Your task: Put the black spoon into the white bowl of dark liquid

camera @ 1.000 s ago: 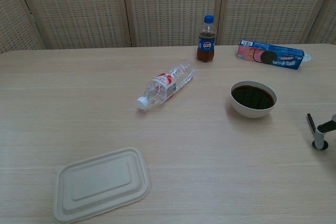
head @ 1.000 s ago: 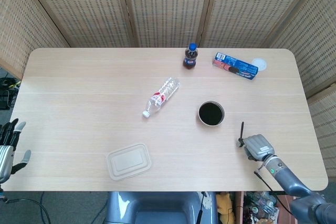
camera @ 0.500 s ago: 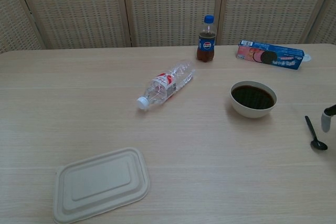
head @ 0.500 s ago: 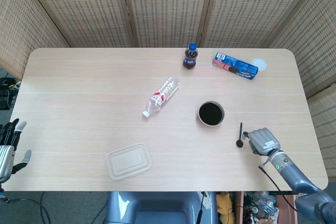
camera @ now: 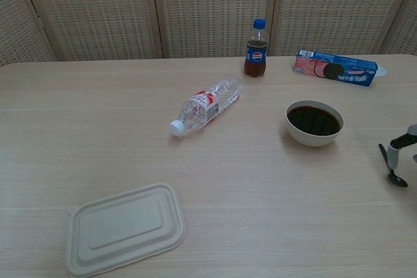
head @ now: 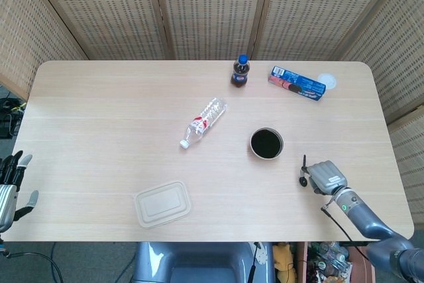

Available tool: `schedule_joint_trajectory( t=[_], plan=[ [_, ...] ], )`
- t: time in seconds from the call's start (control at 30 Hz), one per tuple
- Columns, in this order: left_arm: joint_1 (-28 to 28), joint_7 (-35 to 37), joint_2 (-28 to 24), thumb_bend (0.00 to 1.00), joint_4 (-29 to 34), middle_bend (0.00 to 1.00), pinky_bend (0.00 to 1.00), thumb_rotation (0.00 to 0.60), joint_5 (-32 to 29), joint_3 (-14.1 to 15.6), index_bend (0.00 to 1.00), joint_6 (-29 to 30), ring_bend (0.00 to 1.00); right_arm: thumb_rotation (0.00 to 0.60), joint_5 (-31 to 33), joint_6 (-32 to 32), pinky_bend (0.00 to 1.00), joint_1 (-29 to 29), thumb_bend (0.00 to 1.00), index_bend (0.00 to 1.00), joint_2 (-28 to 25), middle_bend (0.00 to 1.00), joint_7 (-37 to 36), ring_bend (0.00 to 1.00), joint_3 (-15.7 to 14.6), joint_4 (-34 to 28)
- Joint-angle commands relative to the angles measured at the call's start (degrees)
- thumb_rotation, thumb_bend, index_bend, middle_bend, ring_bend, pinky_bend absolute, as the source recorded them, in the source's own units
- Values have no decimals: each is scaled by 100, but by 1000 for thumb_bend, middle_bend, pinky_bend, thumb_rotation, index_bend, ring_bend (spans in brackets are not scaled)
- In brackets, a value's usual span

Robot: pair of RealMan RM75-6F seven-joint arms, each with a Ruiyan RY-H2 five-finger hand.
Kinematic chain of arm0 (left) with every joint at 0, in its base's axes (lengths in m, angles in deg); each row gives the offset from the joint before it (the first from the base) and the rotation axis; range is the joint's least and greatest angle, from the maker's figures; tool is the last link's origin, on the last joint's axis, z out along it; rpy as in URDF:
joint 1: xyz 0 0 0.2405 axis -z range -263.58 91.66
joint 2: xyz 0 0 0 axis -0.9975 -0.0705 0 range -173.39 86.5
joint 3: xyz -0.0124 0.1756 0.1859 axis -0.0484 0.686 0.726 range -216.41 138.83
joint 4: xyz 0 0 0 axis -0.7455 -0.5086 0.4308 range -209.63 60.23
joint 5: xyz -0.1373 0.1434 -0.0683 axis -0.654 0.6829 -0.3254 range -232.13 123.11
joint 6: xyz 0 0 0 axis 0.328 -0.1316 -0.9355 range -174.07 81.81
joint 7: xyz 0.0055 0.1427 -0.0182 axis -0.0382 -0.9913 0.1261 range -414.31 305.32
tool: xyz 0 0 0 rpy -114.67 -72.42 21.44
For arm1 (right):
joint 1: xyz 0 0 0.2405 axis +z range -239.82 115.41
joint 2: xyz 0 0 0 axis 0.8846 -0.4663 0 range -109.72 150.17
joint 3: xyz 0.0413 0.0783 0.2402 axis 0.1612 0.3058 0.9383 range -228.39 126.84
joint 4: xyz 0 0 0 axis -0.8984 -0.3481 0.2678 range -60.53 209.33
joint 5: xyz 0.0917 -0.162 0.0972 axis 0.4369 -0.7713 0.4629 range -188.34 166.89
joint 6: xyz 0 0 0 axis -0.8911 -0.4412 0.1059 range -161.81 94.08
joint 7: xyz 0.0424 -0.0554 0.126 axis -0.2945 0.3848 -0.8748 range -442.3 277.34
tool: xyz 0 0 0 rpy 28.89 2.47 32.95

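Judging from the head view, the task is barely begun: the black spoon point(head: 304, 169) is seen flat on the table point(head: 99, 117), right of the white bowl point(head: 266, 144), with the right hand point(head: 326, 177) just beside it. Whether it is touched cannot be told. The left hand point(head: 12, 183) hangs with fingers spread, off the left edge.

In the chest view, a fingertip point(camera: 393, 155) appears beside the spoon. Open room lies between spoon and bowl; the right edge is near.

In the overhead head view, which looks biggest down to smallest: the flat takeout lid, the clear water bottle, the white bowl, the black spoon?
1. Takeout lid
2. Water bottle, though slimmer than the lid
3. White bowl
4. Black spoon, thin and partly beside the right hand
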Motion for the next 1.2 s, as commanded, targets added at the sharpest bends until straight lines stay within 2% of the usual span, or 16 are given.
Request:
schedule_joint_trajectory(
  t=[0.03,0.6,1.2],
  plan=[
    [3,-3,0,410,0,0,0,600,7,2,0,-1,0,600,-34,49,998,-48,928,367,21,940,31,978,-49,-59],
    [34,22,34,410,-25,0,0,600,24,5,0,-40,0,600,-123,331,997,-180,928,367,27,940,238,979,-98,-394],
    [-23,119,52,410,-119,0,0,600,-15,23,0,-9,0,600,91,19,998,-48,928,367,321,939,234,978,-33,-16]
  ],
)
